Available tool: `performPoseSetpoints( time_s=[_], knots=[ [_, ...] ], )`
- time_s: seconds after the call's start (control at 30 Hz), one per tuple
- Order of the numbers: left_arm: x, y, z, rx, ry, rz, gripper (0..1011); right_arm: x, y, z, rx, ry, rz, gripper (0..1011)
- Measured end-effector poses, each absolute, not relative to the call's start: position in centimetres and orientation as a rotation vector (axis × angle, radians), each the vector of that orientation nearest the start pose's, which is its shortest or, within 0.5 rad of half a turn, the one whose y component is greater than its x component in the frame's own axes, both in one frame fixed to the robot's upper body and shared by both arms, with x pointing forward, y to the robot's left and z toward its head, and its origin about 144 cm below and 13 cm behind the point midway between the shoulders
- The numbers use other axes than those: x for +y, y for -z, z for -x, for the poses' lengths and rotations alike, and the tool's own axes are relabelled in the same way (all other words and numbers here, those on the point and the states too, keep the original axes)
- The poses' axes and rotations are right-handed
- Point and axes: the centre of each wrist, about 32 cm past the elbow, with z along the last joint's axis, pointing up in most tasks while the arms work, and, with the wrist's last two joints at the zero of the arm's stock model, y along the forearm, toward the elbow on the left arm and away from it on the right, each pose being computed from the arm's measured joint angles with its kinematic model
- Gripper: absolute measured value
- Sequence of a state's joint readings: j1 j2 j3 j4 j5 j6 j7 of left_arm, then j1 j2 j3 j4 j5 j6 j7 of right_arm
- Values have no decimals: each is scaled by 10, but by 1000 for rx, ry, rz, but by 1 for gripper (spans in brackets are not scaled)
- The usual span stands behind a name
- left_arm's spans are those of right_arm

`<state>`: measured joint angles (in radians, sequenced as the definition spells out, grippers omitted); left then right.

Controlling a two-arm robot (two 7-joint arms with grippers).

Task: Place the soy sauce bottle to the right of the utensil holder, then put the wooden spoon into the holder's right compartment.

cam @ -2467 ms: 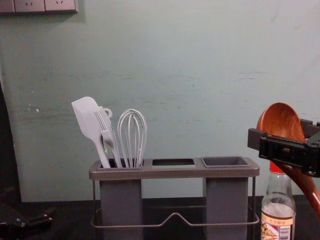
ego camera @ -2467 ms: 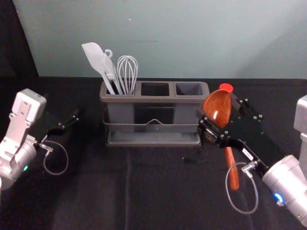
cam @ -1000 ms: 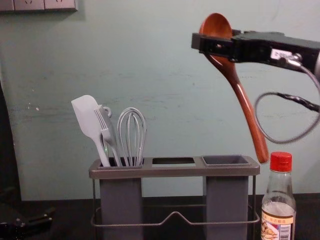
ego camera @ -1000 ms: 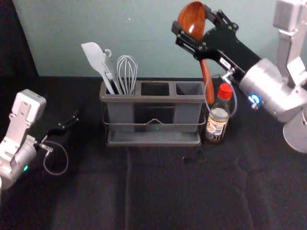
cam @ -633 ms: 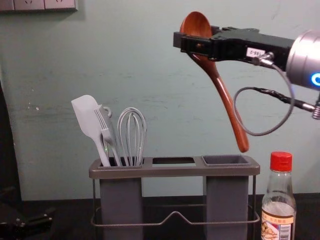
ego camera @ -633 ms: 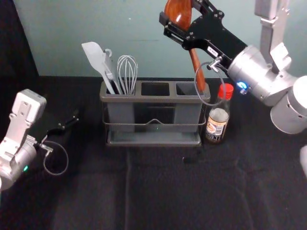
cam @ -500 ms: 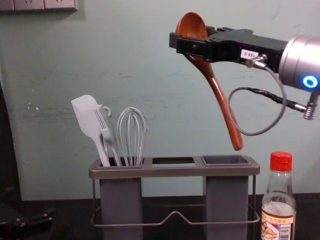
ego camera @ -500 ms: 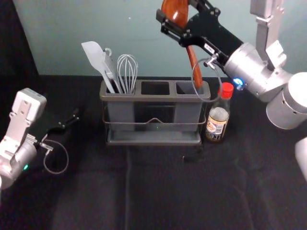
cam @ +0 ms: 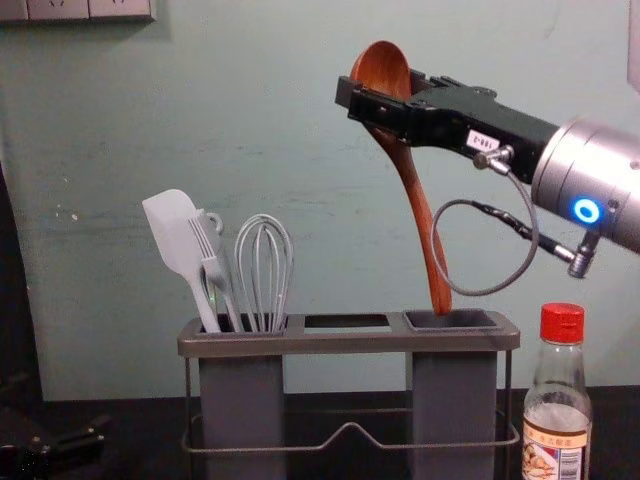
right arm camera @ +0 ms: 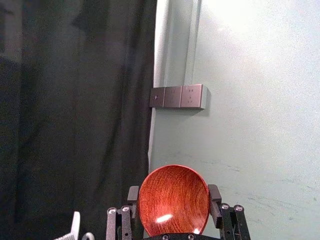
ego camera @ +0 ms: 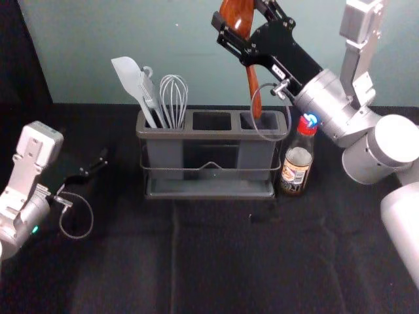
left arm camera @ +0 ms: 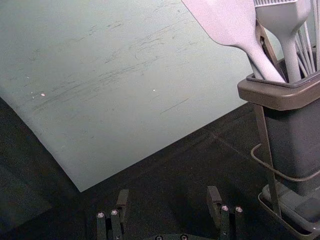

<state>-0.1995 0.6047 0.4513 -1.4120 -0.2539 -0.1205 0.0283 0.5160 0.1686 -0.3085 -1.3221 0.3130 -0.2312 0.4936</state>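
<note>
Your robot's right arm is silver, with a glowing blue ring, a looped grey cable and a black right gripper bearing a white label. Your silver left arm has a green light; bright screws dot its black left gripper.

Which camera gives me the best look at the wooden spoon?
The chest view: it shows the wooden spoon from bowl to handle tip. The head view cuts off the bowl's top; the right wrist view shows the bowl between the jaws of the right gripper.
</note>
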Motion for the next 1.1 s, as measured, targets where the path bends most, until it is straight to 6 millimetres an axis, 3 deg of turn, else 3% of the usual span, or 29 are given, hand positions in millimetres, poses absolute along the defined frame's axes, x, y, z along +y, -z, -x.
performPoseSetpoints(
  time_s=[0.47,1.1],
  knots=[
    [310,-1140,-489,-285,-1248,-304,1000,-194,-1208,-582,-300,852,-403,838],
    [310,-1140,-489,-285,-1248,-305,1000,-197,-1174,-569,-270,864,-439,838]
  ],
)
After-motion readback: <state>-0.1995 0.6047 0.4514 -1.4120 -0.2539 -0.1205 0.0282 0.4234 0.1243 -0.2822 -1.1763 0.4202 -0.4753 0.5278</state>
